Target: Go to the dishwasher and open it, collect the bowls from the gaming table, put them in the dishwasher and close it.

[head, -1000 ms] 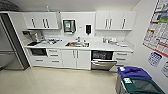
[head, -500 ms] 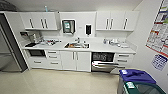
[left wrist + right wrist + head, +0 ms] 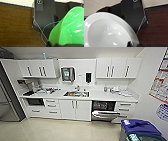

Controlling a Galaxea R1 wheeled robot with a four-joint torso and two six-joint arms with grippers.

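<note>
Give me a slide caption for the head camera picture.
White kitchenette seen from across the floor: dishwasher with its door hanging open under the counter, right of the sink.

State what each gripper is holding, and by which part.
Left gripper: the green bowl, gripped at its rim. Right gripper: a white bowl, also at its rim. The fingers themselves are hard to make out.

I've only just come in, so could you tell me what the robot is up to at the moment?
It is facing a kitchenette from across the floor. The dishwasher under the counter already stands open, its door folded down. A green bowl sits close at the left wrist camera and a white bowl at the right one, so it seems to be bringing both over; neither grip is visible.
</note>
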